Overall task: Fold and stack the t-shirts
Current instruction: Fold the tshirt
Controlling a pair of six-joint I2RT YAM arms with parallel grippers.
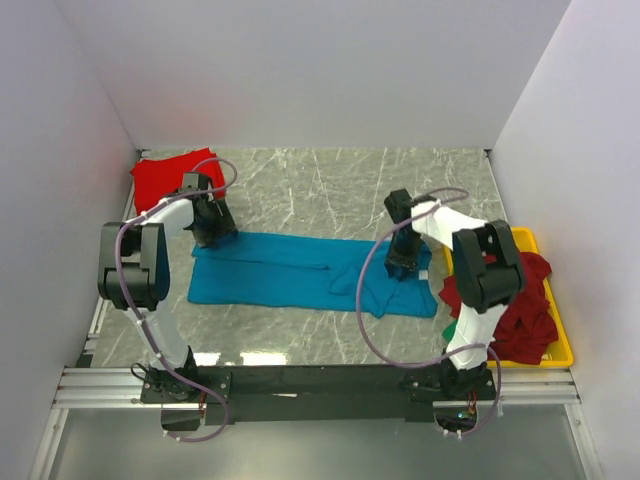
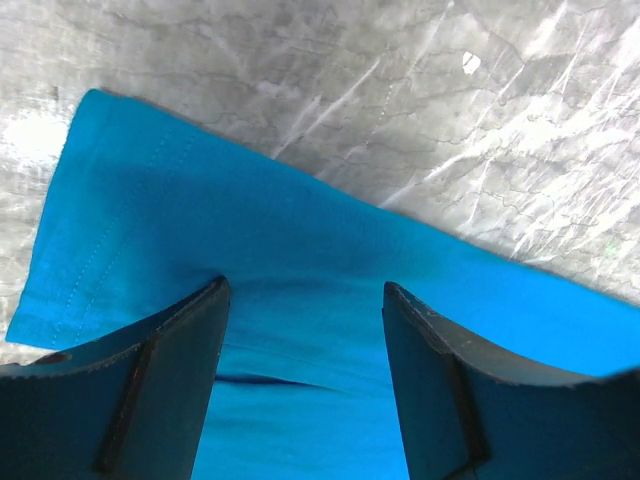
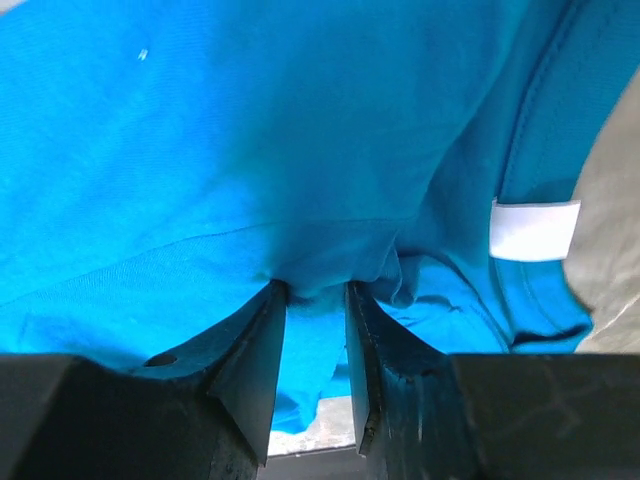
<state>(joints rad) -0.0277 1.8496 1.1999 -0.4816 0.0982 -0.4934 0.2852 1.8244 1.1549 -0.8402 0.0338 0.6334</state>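
Observation:
A teal-blue t-shirt [image 1: 300, 272] lies spread lengthwise across the middle of the table. My left gripper [image 1: 212, 228] stands at its far left corner. In the left wrist view that gripper [image 2: 305, 290] is open, its fingers wide apart just over the flat teal cloth [image 2: 300, 240] with nothing pinched. My right gripper [image 1: 405, 262] is at the shirt's bunched right end. In the right wrist view that gripper [image 3: 315, 292] is part open at a raised fold of the teal cloth [image 3: 250, 150], beside the white neck label [image 3: 533, 230]. A bright red t-shirt [image 1: 170, 178] lies folded at the back left.
A yellow tray [image 1: 527, 236] at the right edge holds a heap of dark red shirts [image 1: 522, 320], with a bit of green cloth [image 1: 450, 330] at its left side. White walls close in the marble table [image 1: 330, 185] on three sides.

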